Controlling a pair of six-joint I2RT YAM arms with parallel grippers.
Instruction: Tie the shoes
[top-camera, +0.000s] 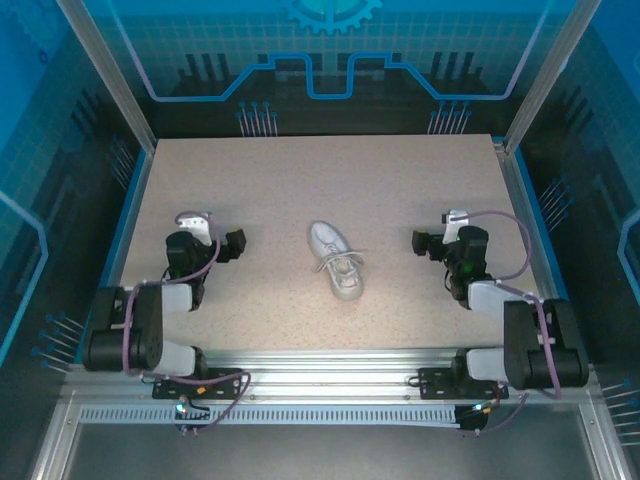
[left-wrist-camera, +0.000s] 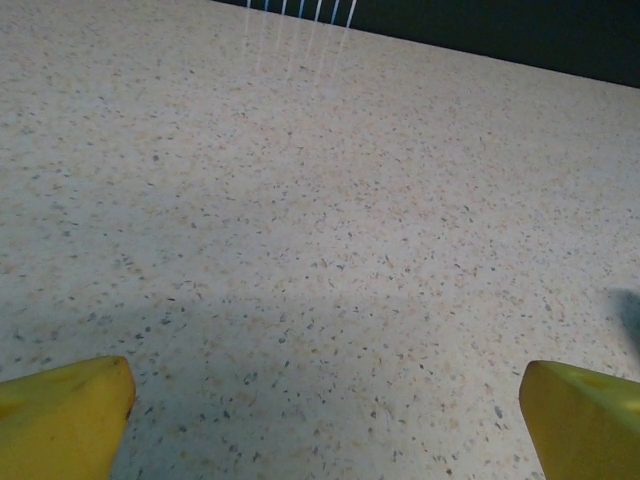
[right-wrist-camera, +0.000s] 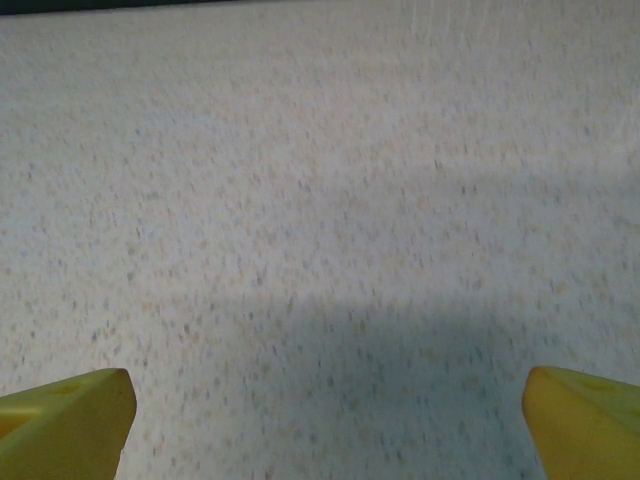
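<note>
Sneaker (top-camera: 335, 260) at table (top-camera: 420, 180) centre, between arms, well apart from both. Long axis far-left to near-right; laces (top-camera: 346, 266) loose, splayed sideways at mid-shoe.

Left gripper (left-wrist-camera: 325, 425): jaws wide, nothing held, aimed far; shoe lies to its right.

Right gripper (right-wrist-camera: 325, 425): jaws wide, nothing held; shoe to its left.

Neither arm clearly nearer. Open tabletop all round shoe, edges far off.

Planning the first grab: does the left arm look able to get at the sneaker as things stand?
Probably yes: only bare table lies between the open left gripper and the sneaker.
</note>
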